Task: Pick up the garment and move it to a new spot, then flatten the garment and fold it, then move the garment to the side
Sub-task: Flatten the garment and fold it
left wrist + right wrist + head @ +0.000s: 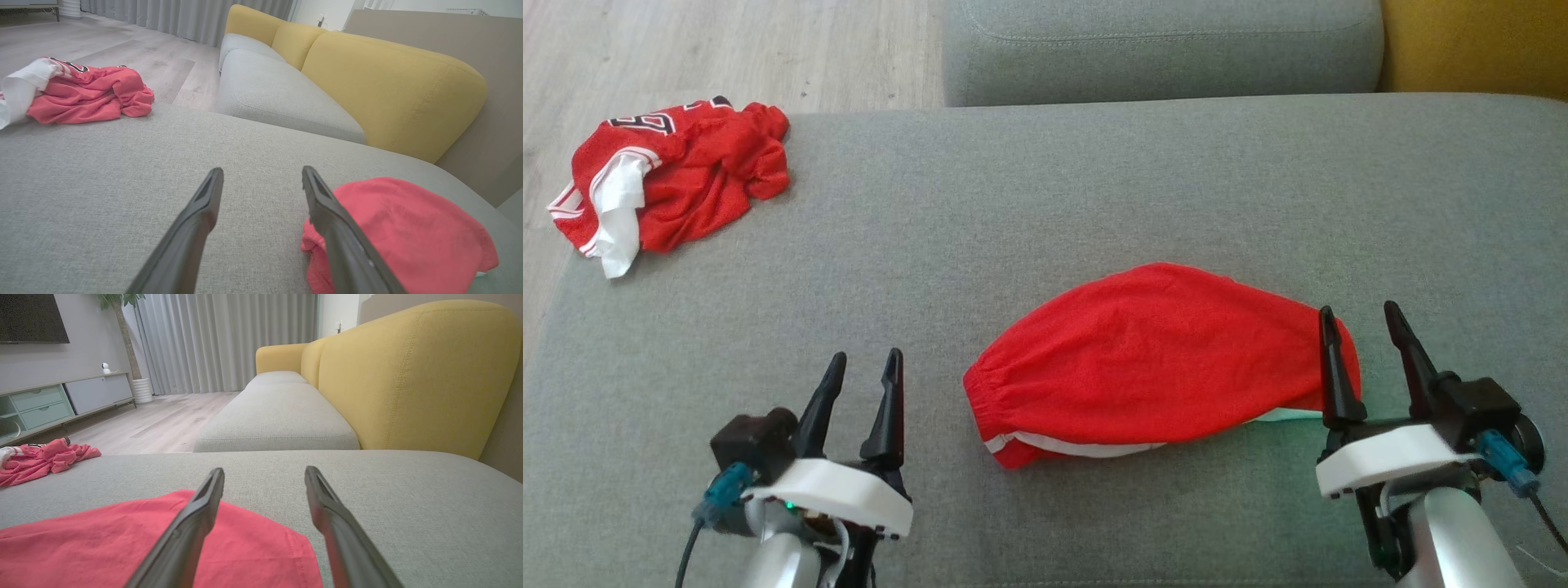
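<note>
A red garment [1152, 359] with a white stripe along its near edge lies folded into a rounded oblong on the grey sofa seat [1045, 188]. My left gripper [867, 354] is open a short way to the garment's left, with nothing between its fingers; the left wrist view shows the gripper [262, 170] over bare cushion and the garment [400, 228] beside its right finger. My right gripper [1358, 308] is open at the garment's right end. In the right wrist view that gripper [264, 470] hovers over the garment's [122, 543] corner without holding it.
A crumpled red and white jersey [678, 175] lies at the seat's far left corner, next to the wooden floor [727, 49]. A second grey cushion [1160, 49] and a yellow backrest [1478, 45] stand beyond. Bare cushion stretches between the two garments.
</note>
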Controlling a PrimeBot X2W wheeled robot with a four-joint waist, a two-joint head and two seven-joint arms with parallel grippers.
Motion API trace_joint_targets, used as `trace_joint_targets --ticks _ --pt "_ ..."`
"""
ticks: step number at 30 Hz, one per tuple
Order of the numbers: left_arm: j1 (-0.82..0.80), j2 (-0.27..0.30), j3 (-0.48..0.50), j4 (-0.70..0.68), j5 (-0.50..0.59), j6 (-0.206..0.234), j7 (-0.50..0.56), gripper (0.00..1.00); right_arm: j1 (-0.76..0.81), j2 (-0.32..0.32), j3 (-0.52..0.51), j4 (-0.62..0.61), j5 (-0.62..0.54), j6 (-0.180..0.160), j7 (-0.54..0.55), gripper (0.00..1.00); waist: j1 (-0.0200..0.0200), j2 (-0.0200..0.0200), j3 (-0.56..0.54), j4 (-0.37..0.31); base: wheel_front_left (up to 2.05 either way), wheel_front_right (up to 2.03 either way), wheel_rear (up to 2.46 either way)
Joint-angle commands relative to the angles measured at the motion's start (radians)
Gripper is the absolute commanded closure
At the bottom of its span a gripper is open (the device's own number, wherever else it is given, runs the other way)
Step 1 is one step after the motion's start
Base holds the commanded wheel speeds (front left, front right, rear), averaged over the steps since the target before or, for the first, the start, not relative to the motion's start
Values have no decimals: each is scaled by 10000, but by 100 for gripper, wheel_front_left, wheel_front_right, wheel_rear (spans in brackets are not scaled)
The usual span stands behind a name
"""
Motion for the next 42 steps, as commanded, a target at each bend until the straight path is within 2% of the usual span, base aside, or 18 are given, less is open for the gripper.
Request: trace_joint_targets --ticks 1,13,20,31,42 --pt "-301 20 346 -345 37 54 -122 0 -309 -41 266 -261 80 75 -109 0 0 0 -4 1 0 0 0" --pt "-277 20 303 -221 109 56 -122 0 -364 -41 353 -287 162 75 -109 0 0 0 35 -42 0 0 0" --pt "-227 77 -716 1170 96 -523 71 0 -382 -41 187 -359 65 75 -109 0 0 0 283 -297 0 0 0" --pt "-303 206 -1683 1750 -573 -717 351 0 -453 -41 15 -416 -56 75 -109 0 0 0 605 -692 0 0 0" --pt "-174 625 -1363 1567 -892 -620 97 0 -438 -41 -171 -446 -89 75 -109 0 0 0 696 -778 0 0 0"
